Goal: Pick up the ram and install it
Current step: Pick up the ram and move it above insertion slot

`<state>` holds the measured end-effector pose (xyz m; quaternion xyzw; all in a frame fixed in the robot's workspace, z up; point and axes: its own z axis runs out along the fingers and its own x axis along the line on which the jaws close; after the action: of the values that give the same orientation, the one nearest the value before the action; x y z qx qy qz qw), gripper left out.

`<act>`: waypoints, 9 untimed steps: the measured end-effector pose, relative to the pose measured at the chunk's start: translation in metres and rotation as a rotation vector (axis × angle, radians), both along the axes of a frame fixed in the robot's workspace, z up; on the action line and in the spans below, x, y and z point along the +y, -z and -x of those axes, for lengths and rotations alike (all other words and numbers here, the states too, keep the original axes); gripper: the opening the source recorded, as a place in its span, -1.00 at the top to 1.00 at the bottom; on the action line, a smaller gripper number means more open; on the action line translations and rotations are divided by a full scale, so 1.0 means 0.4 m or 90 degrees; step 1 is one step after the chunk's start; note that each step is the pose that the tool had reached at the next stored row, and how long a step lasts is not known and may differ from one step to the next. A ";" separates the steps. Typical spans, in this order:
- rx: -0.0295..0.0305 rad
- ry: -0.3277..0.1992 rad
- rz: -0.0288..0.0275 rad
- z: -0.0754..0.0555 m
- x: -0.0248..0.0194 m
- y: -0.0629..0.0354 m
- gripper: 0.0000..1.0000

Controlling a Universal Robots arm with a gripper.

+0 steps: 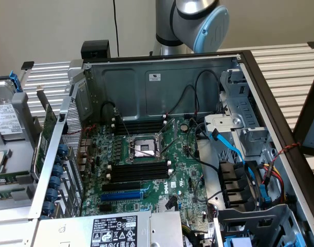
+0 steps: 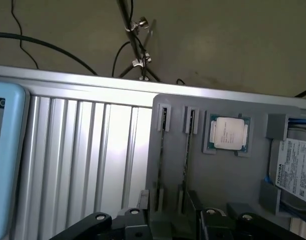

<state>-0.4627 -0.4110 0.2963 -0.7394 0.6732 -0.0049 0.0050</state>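
Two ram sticks stand on edge in the slots of a grey holder tray [image 2: 228, 180]; in the wrist view they appear as thin dark lines, one ram [image 2: 163, 150] beside the other [image 2: 186, 150]. My gripper [image 2: 170, 215] hangs over the near end of these sticks, open, one finger on each side of the pair and nothing held. In the exterior view, the open computer case holds the motherboard [image 1: 182, 170] with bare black memory slots [image 1: 139, 171] below the CPU socket [image 1: 141, 147] and more slots [image 1: 141, 126] above it.
A loose CPU [image 2: 229, 134] and a hard drive [image 2: 298, 170] lie in the same tray. A ribbed metal table [image 2: 77, 165] lies beside it. In the case, blue and black cables [image 1: 234, 154] and a drive cage [image 1: 244, 128] crowd the exterior view's right. An upright green card [image 1: 48, 131] stands outside the case wall.
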 end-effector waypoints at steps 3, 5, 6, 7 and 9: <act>0.0010 0.001 -0.0001 -0.005 -0.002 0.014 0.15; 0.0050 0.002 0.0000 -0.006 -0.003 0.019 0.15; 0.0081 0.003 0.0000 -0.006 -0.003 0.021 0.15; 0.0105 0.005 0.0000 -0.005 -0.003 0.024 0.15; 0.0112 0.015 -0.0001 -0.005 -0.003 0.033 0.15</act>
<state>-0.4605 -0.4122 0.2831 -0.7316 0.6817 0.0016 -0.0009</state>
